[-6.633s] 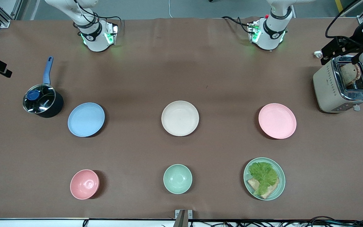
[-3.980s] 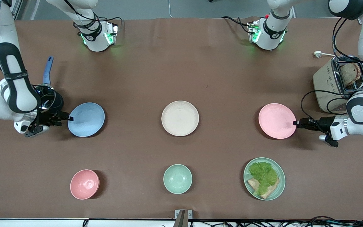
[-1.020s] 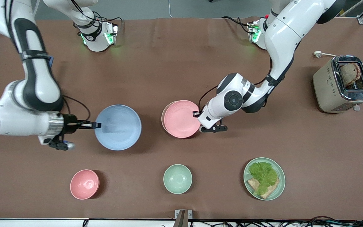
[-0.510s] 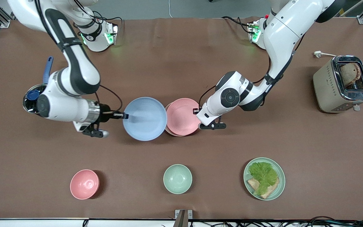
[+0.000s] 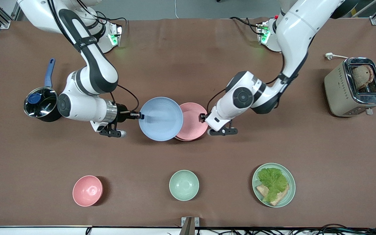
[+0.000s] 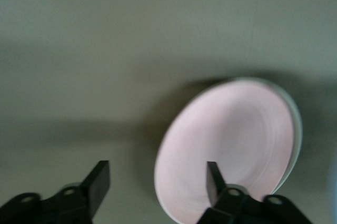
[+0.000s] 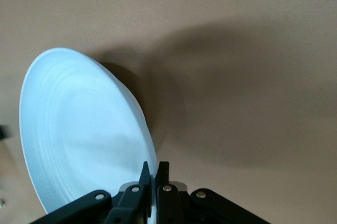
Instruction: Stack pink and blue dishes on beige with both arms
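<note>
Two plates meet at table centre. Your left gripper [image 5: 202, 117], fingers apart, sits at three o'clock of the pink plate [image 5: 193, 122], which covers the beige plate [image 5: 179, 139]. Your right gripper [image 5: 138, 115], clamped on the blue plate [image 5: 160, 119], must carry it over pink and lower it.

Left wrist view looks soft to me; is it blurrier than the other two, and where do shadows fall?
Left wrist view: blurred, the pink plate soft-edged, left gripper open. Right wrist view: sharper, the blue plate throwing a broad dark shadow on the table. Front view: crisp, even light, soft shadows under both arms.
</note>
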